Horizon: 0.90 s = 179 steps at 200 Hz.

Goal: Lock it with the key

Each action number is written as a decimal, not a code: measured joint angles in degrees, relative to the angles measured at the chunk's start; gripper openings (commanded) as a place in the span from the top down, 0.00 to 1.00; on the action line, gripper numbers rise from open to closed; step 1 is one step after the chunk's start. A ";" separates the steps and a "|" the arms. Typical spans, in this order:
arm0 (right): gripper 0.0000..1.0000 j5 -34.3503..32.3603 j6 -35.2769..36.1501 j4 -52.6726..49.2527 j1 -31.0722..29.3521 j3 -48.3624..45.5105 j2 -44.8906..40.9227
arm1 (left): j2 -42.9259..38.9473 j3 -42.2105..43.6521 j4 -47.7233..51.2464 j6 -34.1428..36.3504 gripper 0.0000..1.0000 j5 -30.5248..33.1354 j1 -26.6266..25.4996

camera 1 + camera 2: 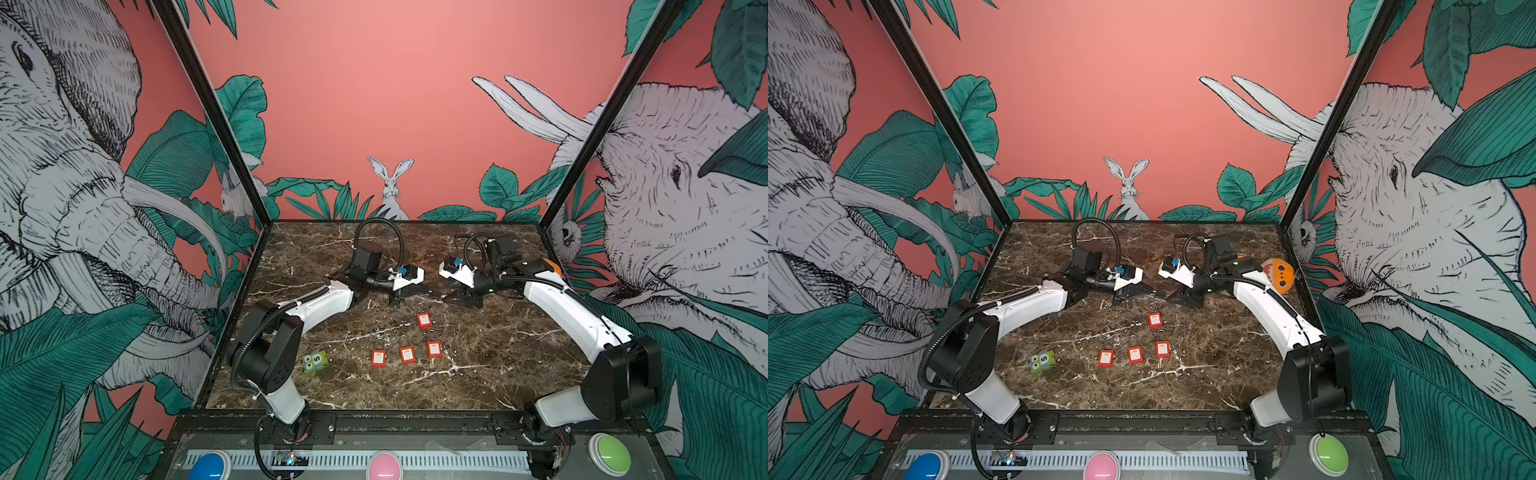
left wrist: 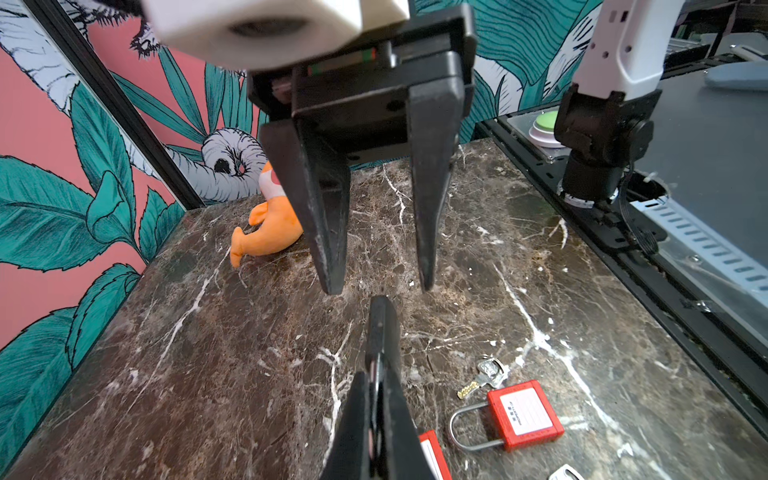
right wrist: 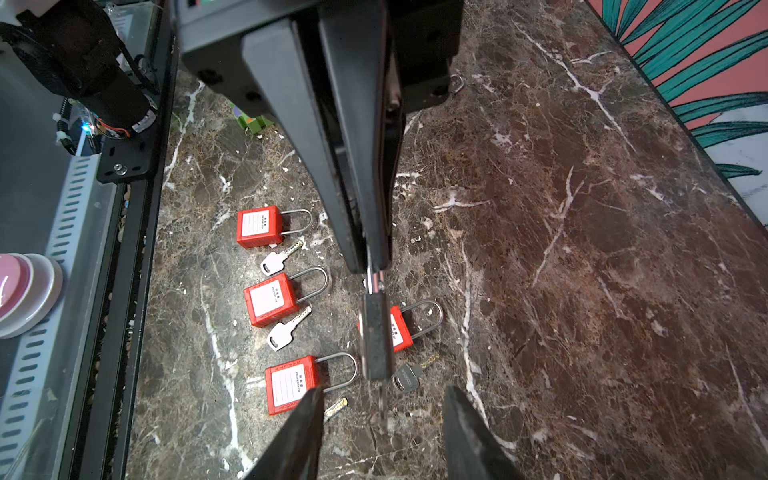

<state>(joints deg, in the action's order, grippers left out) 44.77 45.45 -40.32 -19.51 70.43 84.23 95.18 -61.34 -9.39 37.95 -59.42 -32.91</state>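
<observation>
Top views: we see both arms nose to nose over the rear middle of the marble table [image 1: 498, 374]. The left gripper [image 1: 424, 292] and right gripper [image 1: 448, 297] are almost tip to tip. Jaw state is too small to read here. Four red padlocks [image 1: 407, 355] lie flat in front of them, untouched. A green number toy [image 1: 316, 361] sits by the left arm, and an orange plush [image 1: 1280, 276] is at the rear right.

Left wrist: this fills in what the tops can't. The right gripper [image 2: 378, 286] has its jaws apart and empty. Our left fingers [image 2: 357, 415] are pressed together on a dark flat piece, the key [image 2: 382, 324]. Its end stops just short of the right fingertips.

Right wrist: we look head-on at the left gripper [image 3: 370, 266], clamped on the key [image 3: 376, 340] by its metal blade. The dark head points into the gap between the right fingers [image 3: 299, 436] and touches neither. This view shows loose keys [image 3: 289, 328], one beside each padlock.
</observation>
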 measured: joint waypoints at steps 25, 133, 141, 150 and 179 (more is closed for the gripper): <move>0.61 1.36 -0.07 0.85 -0.42 0.13 1.36 | 0.00 0.00 -0.79 -1.03 1.00 -0.20 0.00; 0.98 3.45 0.44 3.26 -1.95 0.13 3.80 | 0.24 0.00 -1.90 -2.43 1.00 -0.44 0.00; 1.00 3.45 0.61 3.23 -1.95 0.13 3.82 | 0.24 0.00 -1.90 -2.43 1.00 -0.50 0.00; 1.00 3.45 0.83 3.23 -1.95 0.13 3.85 | 0.24 0.00 -1.88 -2.43 1.00 -0.52 0.00; 1.00 3.41 1.18 3.23 -2.03 0.13 3.85 | 0.24 -0.02 -1.81 -2.51 0.61 0.11 0.00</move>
<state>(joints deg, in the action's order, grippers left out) 48.18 46.63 -37.08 -21.54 70.57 88.07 95.42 -61.36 -11.20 35.44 -59.31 -32.91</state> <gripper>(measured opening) 0.122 0.258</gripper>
